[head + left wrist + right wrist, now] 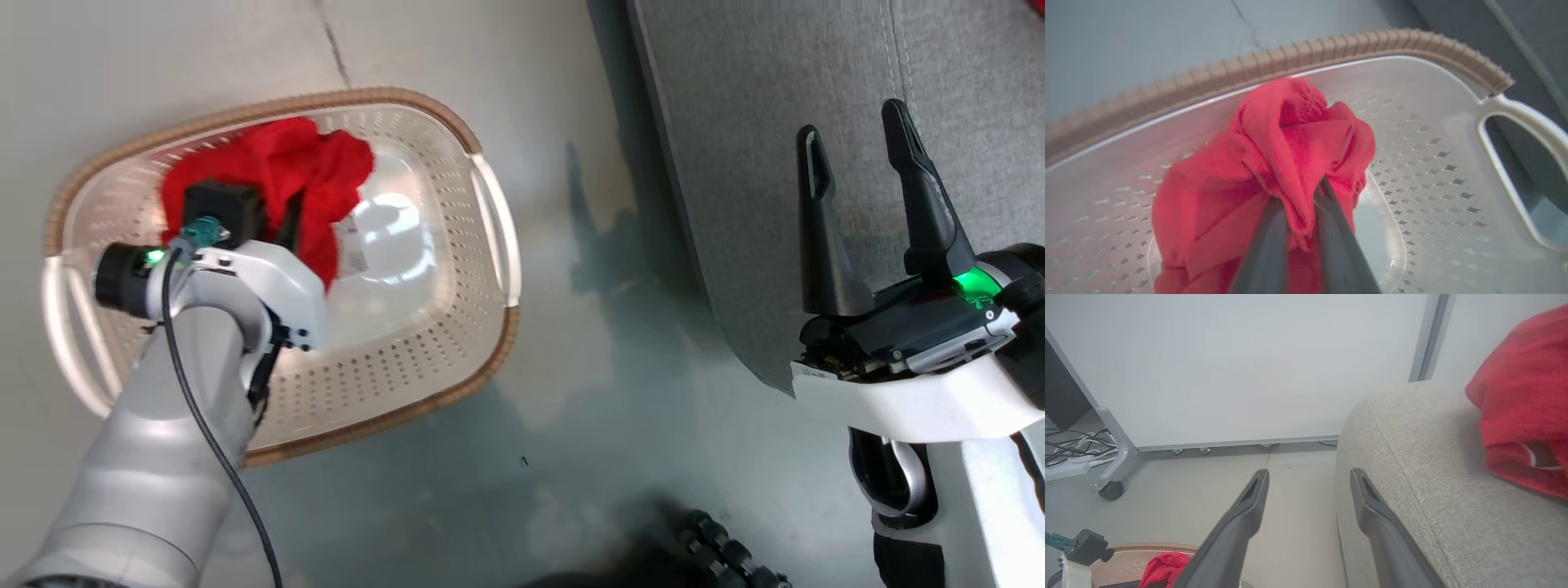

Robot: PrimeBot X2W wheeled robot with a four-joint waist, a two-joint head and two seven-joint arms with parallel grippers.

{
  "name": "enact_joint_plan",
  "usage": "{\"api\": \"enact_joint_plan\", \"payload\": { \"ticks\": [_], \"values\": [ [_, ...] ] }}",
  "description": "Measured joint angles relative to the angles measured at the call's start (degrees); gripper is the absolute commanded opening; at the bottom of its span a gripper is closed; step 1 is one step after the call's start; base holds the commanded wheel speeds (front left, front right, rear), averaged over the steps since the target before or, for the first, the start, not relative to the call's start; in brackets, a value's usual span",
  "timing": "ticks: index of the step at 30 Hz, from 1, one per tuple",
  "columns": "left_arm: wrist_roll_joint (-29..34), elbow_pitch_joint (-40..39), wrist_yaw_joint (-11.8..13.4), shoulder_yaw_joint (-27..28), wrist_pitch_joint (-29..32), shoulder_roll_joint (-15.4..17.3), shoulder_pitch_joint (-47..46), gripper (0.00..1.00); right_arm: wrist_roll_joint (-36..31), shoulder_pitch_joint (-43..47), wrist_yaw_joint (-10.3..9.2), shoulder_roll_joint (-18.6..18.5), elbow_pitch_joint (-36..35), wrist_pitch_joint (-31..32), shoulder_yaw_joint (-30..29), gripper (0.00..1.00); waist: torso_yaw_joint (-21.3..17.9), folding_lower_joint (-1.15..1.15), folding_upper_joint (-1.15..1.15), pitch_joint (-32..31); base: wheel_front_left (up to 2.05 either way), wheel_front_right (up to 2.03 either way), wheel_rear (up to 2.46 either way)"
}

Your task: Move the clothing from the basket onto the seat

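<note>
Down in the basket (pixel 408 371), left jaws tight on clothing (pixel 1274 159).

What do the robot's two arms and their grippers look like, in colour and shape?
The left gripper and the right gripper each have two long, dark, tapering fingers. The wrist behind each is white, with black parts and a green light. The left forearm is silver-grey; a thin black cable runs along it.

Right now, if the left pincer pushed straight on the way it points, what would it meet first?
The clothing it is shut on, bunched ahead of the left pincer; behind that, probably the basket's perforated wall, though depth is unclear.
</note>
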Motion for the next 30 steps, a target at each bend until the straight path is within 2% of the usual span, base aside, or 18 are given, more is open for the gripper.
{"api": "enact_joint_plan", "payload": {
  "ticks": [12,19,30],
  "values": [
    [0.8,-24.9,0.7,3.3,-0.1,-0.6,13.3,0.00,-3.4,3.0,0.00,0.0,3.0,3.5,-3.3,1.00,6.7,0.00,0.00,-11.1,0.00,0.00,0.00],
    [1.3,-34.5,1.1,4.3,-0.1,-0.3,18.6,0.00,-4.1,5.4,0.00,0.0,4.0,5.7,-5.2,1.00,10.0,0.00,0.00,-17.9,0.00,0.00,0.00],
    [0.8,-45.1,2.1,4.0,0.7,1.2,25.3,0.00,-4.4,10.7,-0.01,0.0,6.0,8.0,-6.8,1.00,13.1,0.00,0.00,-28.9,0.00,0.00,0.00]
  ]
}}
